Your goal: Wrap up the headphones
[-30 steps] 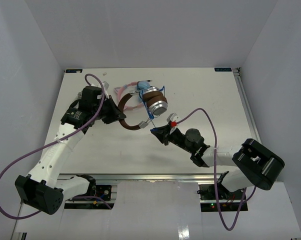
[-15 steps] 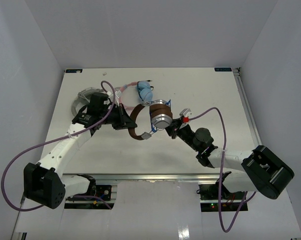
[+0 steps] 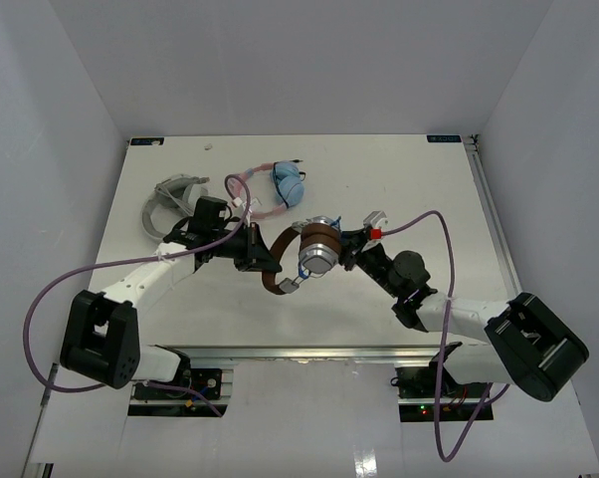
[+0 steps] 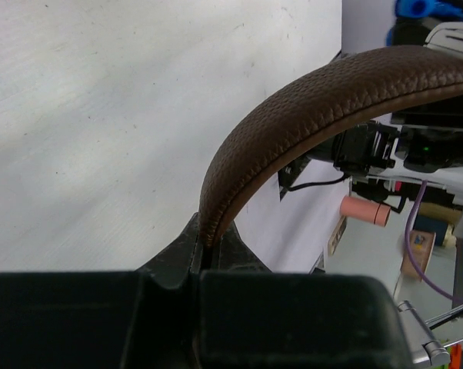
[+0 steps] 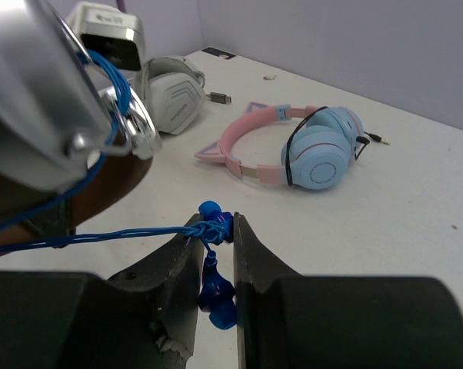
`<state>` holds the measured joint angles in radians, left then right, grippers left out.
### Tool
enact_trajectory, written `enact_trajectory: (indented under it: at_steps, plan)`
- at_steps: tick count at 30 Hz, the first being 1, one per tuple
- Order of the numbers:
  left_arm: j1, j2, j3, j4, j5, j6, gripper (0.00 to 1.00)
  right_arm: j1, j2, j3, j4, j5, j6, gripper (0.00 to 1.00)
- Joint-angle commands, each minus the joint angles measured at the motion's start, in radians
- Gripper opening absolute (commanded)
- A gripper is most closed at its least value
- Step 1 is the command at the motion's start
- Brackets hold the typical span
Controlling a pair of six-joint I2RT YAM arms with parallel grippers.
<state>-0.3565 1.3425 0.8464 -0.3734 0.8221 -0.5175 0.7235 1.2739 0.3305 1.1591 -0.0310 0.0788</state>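
Observation:
The headphones (image 3: 315, 257) are held up over the middle of the table, their silver cups (image 5: 39, 100) stacked together with the thin blue cable (image 5: 101, 234) wound round them. My left gripper (image 3: 268, 261) is shut on the dark brown headband (image 4: 316, 100), which arches up and right from its jaws (image 4: 207, 244). Just right of the cups, my right gripper (image 3: 346, 249) is shut on the cable's knotted end and blue earbuds (image 5: 216, 296), which sit between its fingers (image 5: 216, 224). The cable runs taut from there left to the cups.
A pink cat-ear pair (image 3: 280, 184) with light blue cups (image 5: 320, 154) lies behind the held headphones. A grey-white pair (image 3: 175, 199) lies at the back left, also seen in the right wrist view (image 5: 174, 92). The table's near edge (image 3: 309, 347) runs below both grippers.
The left arm has carried the headphones nearer and slightly right. The left gripper swung right with the headband, uncovering the grey-white pair. The right gripper moved right and away with the cable end.

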Motion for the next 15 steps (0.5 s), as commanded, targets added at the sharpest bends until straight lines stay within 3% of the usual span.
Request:
enact_trajectory:
  at_steps: [1, 8, 15]
  plan:
    - [-0.007, 0.018, 0.000, 0.063, 0.198, 0.099, 0.00, -0.027, -0.069, -0.002, 0.022, -0.101, -0.047, 0.09]
    - [-0.013, 0.012, -0.001, 0.060, 0.209, 0.153, 0.00, -0.027, -0.154, -0.004, -0.022, -0.121, -0.141, 0.09]
    - [-0.038, 0.074, 0.049, 0.009, 0.174, 0.233, 0.00, -0.026, -0.141, -0.005, 0.023, -0.067, -0.187, 0.10]
